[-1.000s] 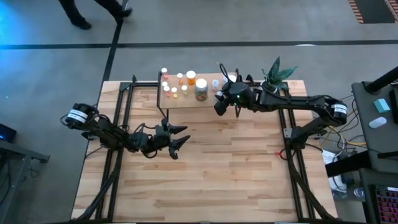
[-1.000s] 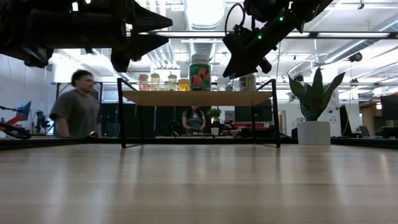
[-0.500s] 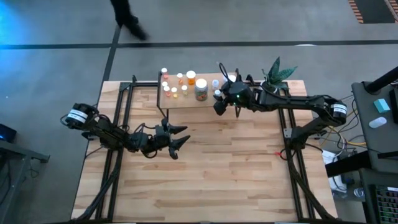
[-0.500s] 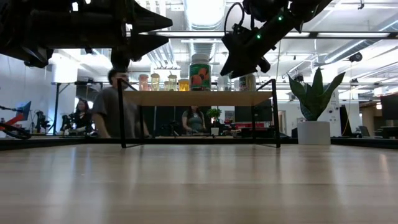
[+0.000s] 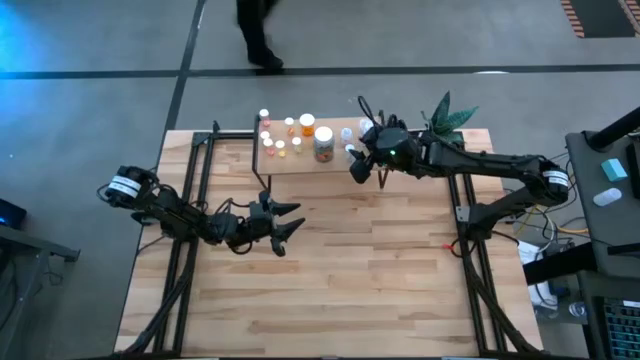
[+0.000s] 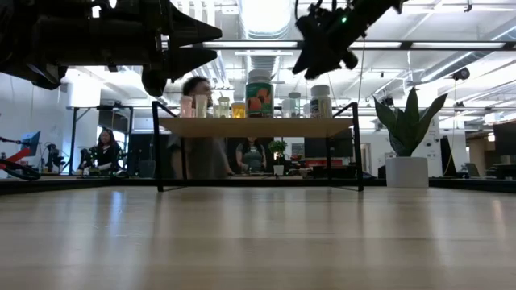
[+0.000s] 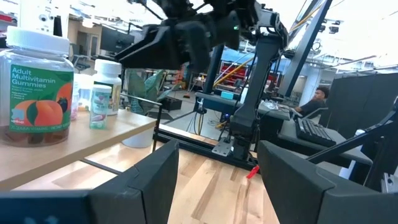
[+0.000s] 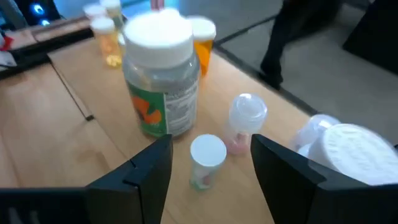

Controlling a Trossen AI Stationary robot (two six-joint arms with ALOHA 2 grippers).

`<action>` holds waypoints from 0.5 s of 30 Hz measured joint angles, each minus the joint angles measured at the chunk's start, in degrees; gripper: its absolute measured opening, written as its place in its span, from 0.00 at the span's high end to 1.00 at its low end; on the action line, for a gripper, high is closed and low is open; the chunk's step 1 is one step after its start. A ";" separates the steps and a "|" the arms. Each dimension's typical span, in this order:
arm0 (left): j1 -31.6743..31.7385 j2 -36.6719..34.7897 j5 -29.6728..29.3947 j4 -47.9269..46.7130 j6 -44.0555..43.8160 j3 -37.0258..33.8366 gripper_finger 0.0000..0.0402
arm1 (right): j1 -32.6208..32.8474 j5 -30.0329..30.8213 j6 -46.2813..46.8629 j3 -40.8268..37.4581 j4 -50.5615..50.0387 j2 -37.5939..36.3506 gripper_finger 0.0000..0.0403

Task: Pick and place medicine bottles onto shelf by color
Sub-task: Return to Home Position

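Note:
The shelf (image 5: 300,162) (image 6: 258,126) stands at the table's far edge on thin black legs. Medicine bottles stand on it: small orange ones (image 5: 280,135) at the left, a big gummy jar (image 5: 323,145) (image 8: 160,81) in the middle, and a small white-capped bottle (image 8: 207,158), a clear vial (image 8: 245,124) and a white bottle (image 8: 348,149) at the right. My right gripper (image 5: 354,170) (image 6: 308,60) hovers open above the shelf's right part, over the small white-capped bottle and clear of it. My left gripper (image 5: 292,220) (image 7: 217,186) waits open over the table's middle left.
A potted plant (image 5: 445,118) (image 6: 407,137) stands just right of the shelf. Bare wooden tabletop (image 5: 360,270) lies between the shelf and the near edge. People (image 6: 197,129) move in the room beyond the far edge.
My right gripper has risen off the shelf's right part and drawn back a little toward the table's right edge. The small white-capped bottle under it stays standing on the shelf. A person has walked from left to right behind the table.

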 joint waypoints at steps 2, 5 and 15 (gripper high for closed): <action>-0.04 0.00 0.00 0.02 0.00 -0.02 0.49 | 0.86 0.02 -0.29 -0.99 -0.08 -2.12 0.48; -0.04 -1.10 0.45 -0.11 0.02 -0.54 0.49 | 3.11 0.01 -1.50 -3.02 0.15 -6.02 0.49; 0.00 -21.38 -1.95 -12.22 4.06 -3.86 0.49 | 14.93 -0.10 -6.89 -15.32 11.62 -22.23 0.53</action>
